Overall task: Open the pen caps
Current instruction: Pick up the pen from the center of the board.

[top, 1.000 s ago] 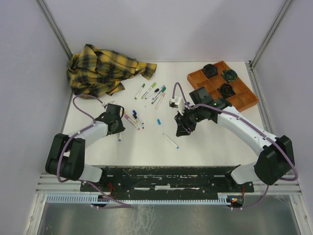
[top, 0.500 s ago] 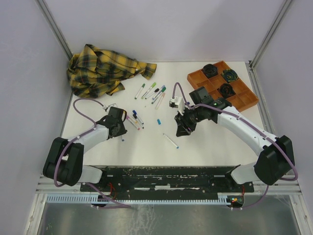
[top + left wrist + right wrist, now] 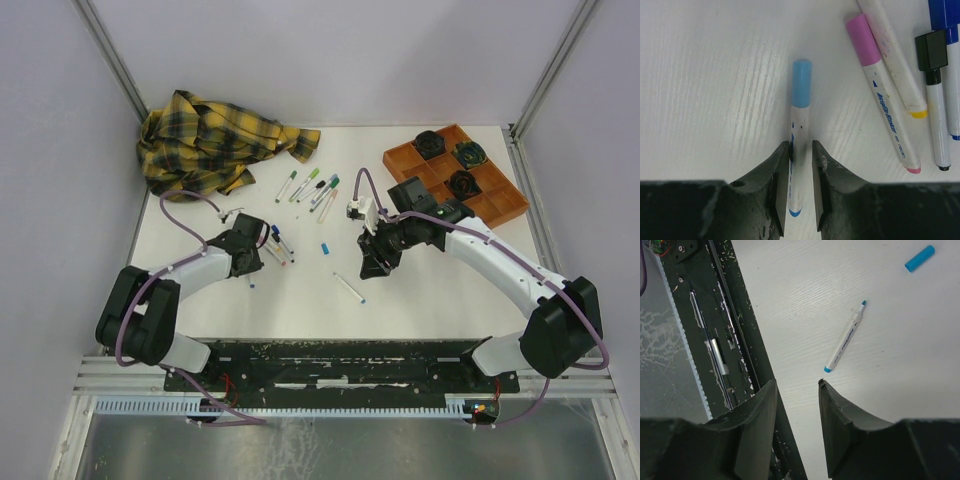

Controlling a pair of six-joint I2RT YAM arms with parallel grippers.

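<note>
Capped pen point(image 3: 799, 122), barrel pinched by left gripper point(image 3: 800, 148).
Right gripper point(image 3: 797, 386) spread, empty, well apart from pen. Risk: barrel slid through pinch when blue cap point(image 3: 801, 90) is pulled.

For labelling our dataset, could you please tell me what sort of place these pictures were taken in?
Likely a lab robot test cell: a white table boxed in by plain panels on metal posts, a left arm and right arm bolted to a rail at its near edge, and scattered marker pens.

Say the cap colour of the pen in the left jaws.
Light blue cap on that pen; left wrist view.
</note>
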